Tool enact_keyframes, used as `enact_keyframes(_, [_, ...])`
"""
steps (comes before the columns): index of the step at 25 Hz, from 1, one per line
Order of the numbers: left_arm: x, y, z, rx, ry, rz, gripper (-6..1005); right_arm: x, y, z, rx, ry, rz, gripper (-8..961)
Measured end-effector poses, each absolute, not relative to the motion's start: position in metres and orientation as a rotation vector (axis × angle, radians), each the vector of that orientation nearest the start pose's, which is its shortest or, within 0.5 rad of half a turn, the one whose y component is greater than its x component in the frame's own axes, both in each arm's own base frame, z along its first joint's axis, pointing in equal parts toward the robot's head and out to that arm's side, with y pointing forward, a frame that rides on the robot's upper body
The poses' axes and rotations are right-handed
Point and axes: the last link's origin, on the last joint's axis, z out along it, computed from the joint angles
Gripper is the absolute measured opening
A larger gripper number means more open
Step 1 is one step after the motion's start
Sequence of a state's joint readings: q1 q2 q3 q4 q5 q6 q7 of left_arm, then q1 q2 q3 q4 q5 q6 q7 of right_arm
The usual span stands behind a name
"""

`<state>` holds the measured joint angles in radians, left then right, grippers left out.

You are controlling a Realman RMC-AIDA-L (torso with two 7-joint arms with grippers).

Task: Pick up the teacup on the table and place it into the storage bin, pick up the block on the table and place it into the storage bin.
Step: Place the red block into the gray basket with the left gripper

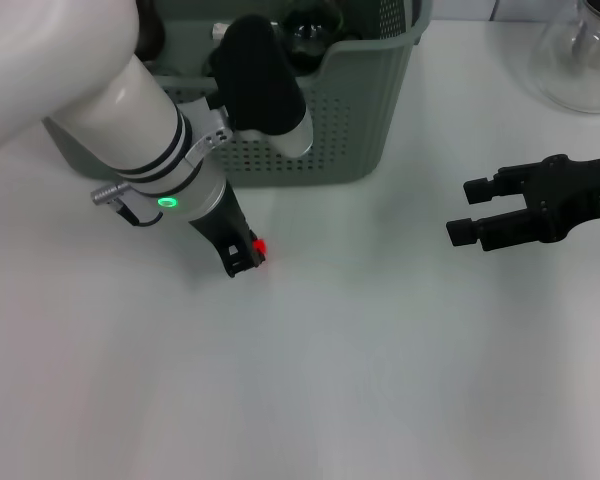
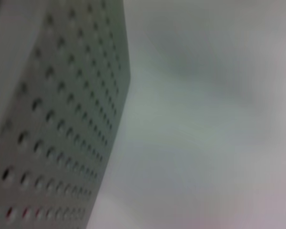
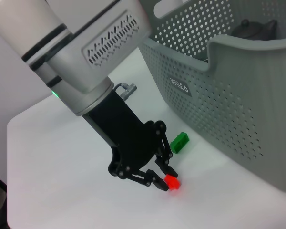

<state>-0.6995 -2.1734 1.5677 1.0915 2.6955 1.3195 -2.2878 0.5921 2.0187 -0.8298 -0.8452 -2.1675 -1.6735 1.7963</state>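
My left gripper (image 1: 246, 256) is down at the table in front of the storage bin (image 1: 320, 130), its fingers closed around a small red block (image 1: 261, 246). The right wrist view shows this grip (image 3: 163, 175) on the red block (image 3: 172, 182) at table level. A green block (image 3: 179, 141) lies just beyond it, near the bin wall (image 3: 238, 109). A dark rounded vessel (image 3: 256, 29) lies inside the bin. My right gripper (image 1: 468, 210) hovers open and empty at the right. The left wrist view shows the bin's perforated side (image 2: 62, 119) and the white table.
A clear glass flask (image 1: 585, 60) stands at the back right corner. The white table (image 1: 360, 380) stretches in front of both arms. My left forearm (image 1: 130, 110) covers the bin's front left part.
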Motion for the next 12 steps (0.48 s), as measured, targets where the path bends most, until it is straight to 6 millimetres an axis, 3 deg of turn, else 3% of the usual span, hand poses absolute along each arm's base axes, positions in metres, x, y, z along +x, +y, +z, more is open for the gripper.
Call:
enact_keyframes(3, [-0.168,0.353,-0.073,-2.774,-0.401,0.668,180,0.242,0.341,0.025,-2.913,0.866,0.344,837])
enact_keyframes(6, [-0.155,0.343,-0.053,-2.822,-0.493,0.536,166,0.242,0.341,0.025,-2.913,0.869,0.342,837])
enact_keyframes(9, [-0.141,0.329,-0.026,-2.887,-0.629,0.290,165,0.242,0.341,0.027,-2.910,0.876,0.342,837])
enact_keyframes(12, [-0.124,0.318,0.025,-2.923,-0.742,-0.157,163,0.243,0.342,0.027,-2.907,0.878,0.341,837])
